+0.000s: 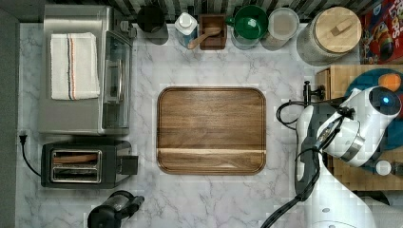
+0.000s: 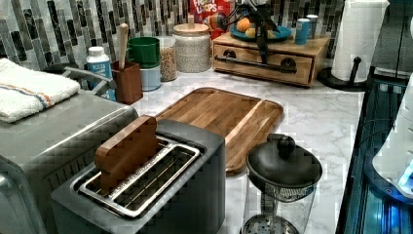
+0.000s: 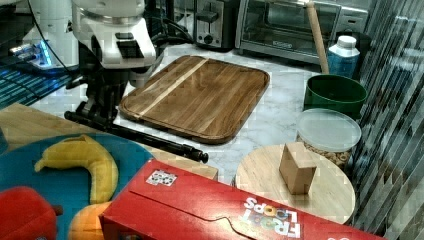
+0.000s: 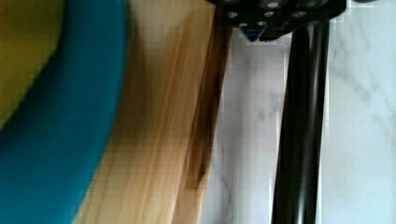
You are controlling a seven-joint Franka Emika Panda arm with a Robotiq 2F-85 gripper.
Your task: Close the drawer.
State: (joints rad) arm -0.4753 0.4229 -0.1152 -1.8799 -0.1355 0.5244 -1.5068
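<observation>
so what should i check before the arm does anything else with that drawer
1. Drawer pushed in: front looks flush with its cabinet in the left view. Ok.
2. Gripper at the black bar handle: right against it. Ok.
3. Marble counter between the drawer and the wooden tray: nothing stands there. Ok.
4. Blue plate of fruit on the cabinet top: sits flat, back from the edge. Ok.
5. Arm cable free of the handle: it loops close by. Cannot tell.
</observation>
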